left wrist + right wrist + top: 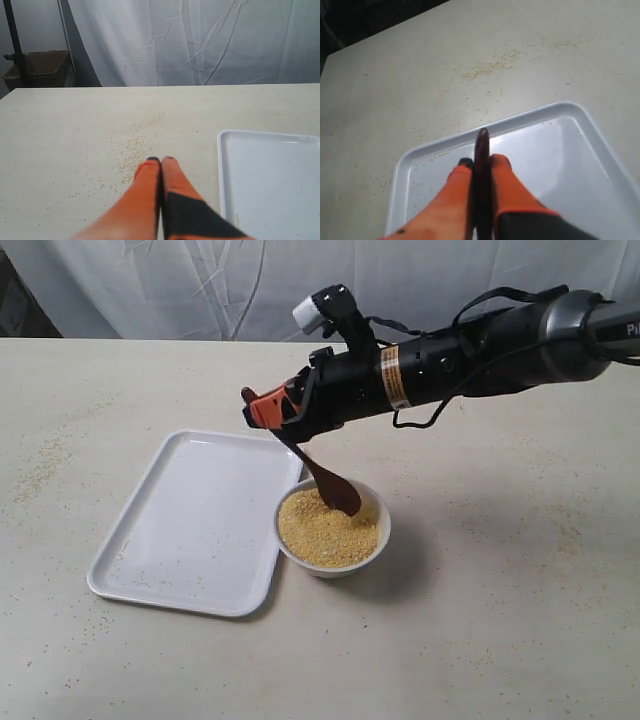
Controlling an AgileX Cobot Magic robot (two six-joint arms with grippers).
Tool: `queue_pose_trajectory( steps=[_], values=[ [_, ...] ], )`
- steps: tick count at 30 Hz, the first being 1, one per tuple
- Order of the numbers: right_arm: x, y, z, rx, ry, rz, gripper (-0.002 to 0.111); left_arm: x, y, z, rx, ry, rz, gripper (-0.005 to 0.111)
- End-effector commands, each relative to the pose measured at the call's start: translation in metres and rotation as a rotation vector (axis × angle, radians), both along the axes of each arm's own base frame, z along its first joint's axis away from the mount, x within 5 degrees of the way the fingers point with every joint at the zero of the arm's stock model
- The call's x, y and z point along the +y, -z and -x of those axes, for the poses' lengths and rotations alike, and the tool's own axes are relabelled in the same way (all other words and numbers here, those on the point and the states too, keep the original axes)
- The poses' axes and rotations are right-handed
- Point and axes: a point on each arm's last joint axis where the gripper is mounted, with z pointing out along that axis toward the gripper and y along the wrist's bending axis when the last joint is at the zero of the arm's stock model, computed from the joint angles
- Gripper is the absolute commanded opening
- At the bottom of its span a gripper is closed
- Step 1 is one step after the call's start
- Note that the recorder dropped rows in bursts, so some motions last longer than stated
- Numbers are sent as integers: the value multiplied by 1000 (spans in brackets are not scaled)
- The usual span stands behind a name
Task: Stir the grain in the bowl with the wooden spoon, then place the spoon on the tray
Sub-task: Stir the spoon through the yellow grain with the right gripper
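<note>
The small white bowl sits just right of the white tray and is filled with yellow grain. My right gripper reaches in from the right above the tray's far right corner and is shut on the handle of the dark wooden spoon, whose oval end hangs over the grain at the bowl's far side. In the right wrist view the spoon handle sticks out between the orange fingers, over the tray. My left gripper is shut and empty above the table, left of the tray.
Loose grain is scattered on the beige table, mostly left of the tray and ahead of the left gripper. A white curtain hangs behind the table. A cardboard box stands beyond the table's far edge.
</note>
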Motion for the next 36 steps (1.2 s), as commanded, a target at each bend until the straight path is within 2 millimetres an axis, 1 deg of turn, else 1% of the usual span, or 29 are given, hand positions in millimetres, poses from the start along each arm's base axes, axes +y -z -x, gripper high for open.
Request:
queue_pose_trajectory(
  steps=[1, 4, 6, 8, 9, 10, 11, 12, 13, 15, 17, 19, 23, 25, 26, 28, 31, 34, 36],
  values=[
    [-2, 5, -9, -54, 69, 47, 0, 0, 1, 0, -6, -1, 6, 0],
    [-1, 23, -11, -15, 73, 69, 0, 0, 1, 0, -6, -1, 6, 0],
    [1, 34, -8, 68, 63, 55, 0, 0, 1, 0, -6, -1, 6, 0],
    [4, 35, -3, 148, 21, 7, 0, 0, 1, 0, -6, -1, 6, 0],
    [6, 30, 3, 159, -53, -47, 0, 0, 1, 0, -6, -1, 6, 0],
    [7, 25, 5, 144, -84, -70, 0, 0, 1, 0, -6, -1, 6, 0],
    [7, 14, 6, 100, -93, -83, 0, 0, 1, 0, -6, -1, 6, 0],
    [7, 9, 6, 72, -89, -82, 0, 0, 1, 0, -6, -1, 6, 0],
    [5, -3, 5, 27, -62, -70, 0, 0, 1, 0, -6, -1, 6, 0],
    [2, -18, 5, -19, -42, -68, 0, 0, 1, 0, -6, -1, 6, 0],
    [3, -24, 8, -25, -57, -83, 0, 0, 1, 0, -6, -1, 6, 0],
    [7, -25, 12, -3, -82, -96, 0, 0, 1, 0, -6, -1, 6, 0],
    [18, -20, 24, 9, -143, -47, 0, 0, 1, 0, -6, -1, 6, 0],
    [28, -11, 33, 30, -192, -12, 0, 0, 1, 0, -6, -1, 6, 0],
    [33, -3, 36, 41, -210, 6, 0, 0, 1, 0, -6, -1, 6, 0],
    [36, 8, 35, 54, -194, 33, 0, 0, 1, 0, -6, -1, 6, 0],
    [35, 24, 25, 36, -104, 109, 0, 0, 1, 0, -6, -1, 6, 0],
    [29, 28, 14, 0, 9, 174, 0, 0, 1, 0, -6, -1, 6, 0],
    [27, 19, 11, 2, 44, 152, 0, 0, 1, 0, -6, -1, 6, 0]
  ],
)
